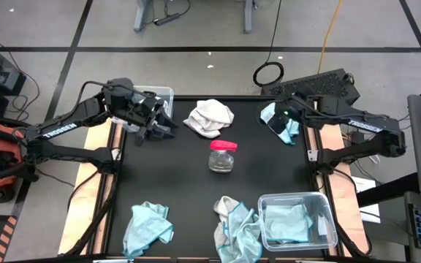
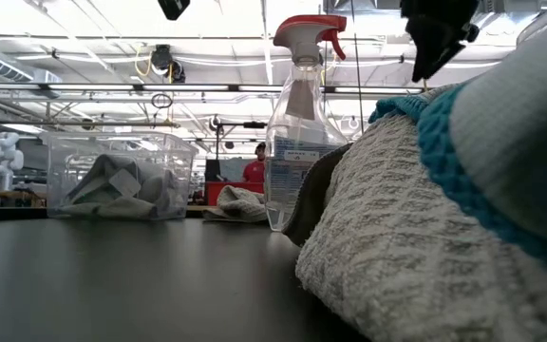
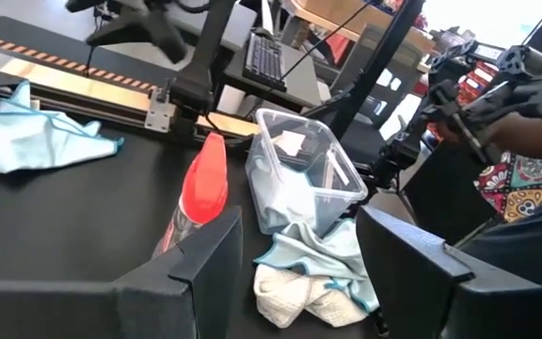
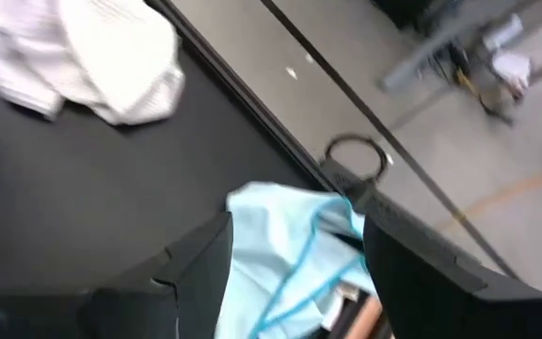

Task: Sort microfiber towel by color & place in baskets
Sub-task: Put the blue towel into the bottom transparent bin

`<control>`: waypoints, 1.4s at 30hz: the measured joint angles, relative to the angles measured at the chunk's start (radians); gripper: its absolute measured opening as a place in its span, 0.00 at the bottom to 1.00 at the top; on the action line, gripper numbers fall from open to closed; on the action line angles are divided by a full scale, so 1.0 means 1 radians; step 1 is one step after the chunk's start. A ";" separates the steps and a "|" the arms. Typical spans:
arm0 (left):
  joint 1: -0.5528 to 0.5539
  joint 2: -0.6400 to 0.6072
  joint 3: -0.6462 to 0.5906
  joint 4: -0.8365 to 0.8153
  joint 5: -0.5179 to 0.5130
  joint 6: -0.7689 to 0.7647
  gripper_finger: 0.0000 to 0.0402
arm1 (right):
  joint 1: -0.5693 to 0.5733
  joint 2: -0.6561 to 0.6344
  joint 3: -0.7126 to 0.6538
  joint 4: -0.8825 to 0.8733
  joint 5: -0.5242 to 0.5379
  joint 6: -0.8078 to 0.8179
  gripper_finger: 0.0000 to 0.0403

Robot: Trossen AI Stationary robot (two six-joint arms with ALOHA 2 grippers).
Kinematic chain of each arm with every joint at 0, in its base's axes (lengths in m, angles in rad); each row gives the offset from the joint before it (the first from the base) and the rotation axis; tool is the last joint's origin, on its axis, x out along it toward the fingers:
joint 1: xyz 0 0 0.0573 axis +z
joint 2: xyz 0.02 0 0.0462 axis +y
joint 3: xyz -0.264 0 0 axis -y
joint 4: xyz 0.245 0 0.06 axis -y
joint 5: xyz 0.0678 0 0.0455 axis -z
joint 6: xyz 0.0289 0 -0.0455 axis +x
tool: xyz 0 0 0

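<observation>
Task status: partly done. Sorted so far: one light blue microfiber towel [image 1: 286, 223] inside the clear plastic rectangular basket [image 1: 326, 226] at 5 o'clock of the black tabletop [image 1: 188, 175]; light grey cloth, number not countable, inside the second clear basket [image 2: 120, 176] at 11 o'clock, largely hidden beneath the left arm from above. Outstanding: one white towel [image 1: 210, 117] loose at 12 o'clock; one light blue towel [image 1: 148, 226] loose at 7 o'clock; one mixed heap of blue and grey-white cloth [image 1: 237, 225] at 6 o'clock, touching the 5 o'clock basket, probably two pieces. Also outstanding: one light blue towel [image 4: 285, 254] below the open jaws of the right gripper [image 4: 294, 259] at 2 o'clock, lying on the tabletop. Left gripper [image 3: 299, 259]: jaws apart, nothing between them, over the 11 o'clock basket. Non-task: one clear spray bottle with red trigger top [image 1: 222, 155], centre. Count: baskets, two; towels visible outside baskets, about five.
</observation>
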 joint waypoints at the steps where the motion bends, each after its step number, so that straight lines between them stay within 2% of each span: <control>1: -0.003 0.000 0.000 0.000 0.000 0.000 0.53 | -0.016 0.008 0.000 -0.012 -0.006 0.009 0.57; 6: -0.010 0.000 0.000 0.000 0.000 0.000 0.53 | -0.100 0.047 -0.001 -0.016 -0.132 0.000 0.57; 10: -0.009 0.000 0.000 0.000 0.000 0.000 0.53 | -0.136 0.065 -0.017 -0.006 -0.128 -0.015 0.57; 17: -0.009 0.000 0.000 0.000 0.000 0.000 0.53 | -0.188 0.063 -0.135 0.010 -0.134 0.004 0.57; 20: -0.009 0.000 0.000 -0.001 0.000 0.000 0.53 | -0.205 0.061 -0.195 0.014 -0.181 0.013 0.57; 24: -0.009 0.000 0.000 0.000 0.000 0.000 0.53 | -0.228 0.044 -0.274 0.074 -0.261 0.023 0.57; 30: -0.009 0.000 0.000 0.000 0.000 0.000 0.53 | -0.286 0.021 -0.369 0.146 -0.266 0.042 0.57; 33: -0.009 0.000 0.000 0.000 0.000 0.000 0.53 | -0.327 0.021 -0.397 0.179 -0.269 0.032 0.57; 42: -0.009 0.000 0.000 0.000 -0.008 0.000 0.53 | -0.468 0.021 -0.447 0.345 -0.370 -0.005 0.57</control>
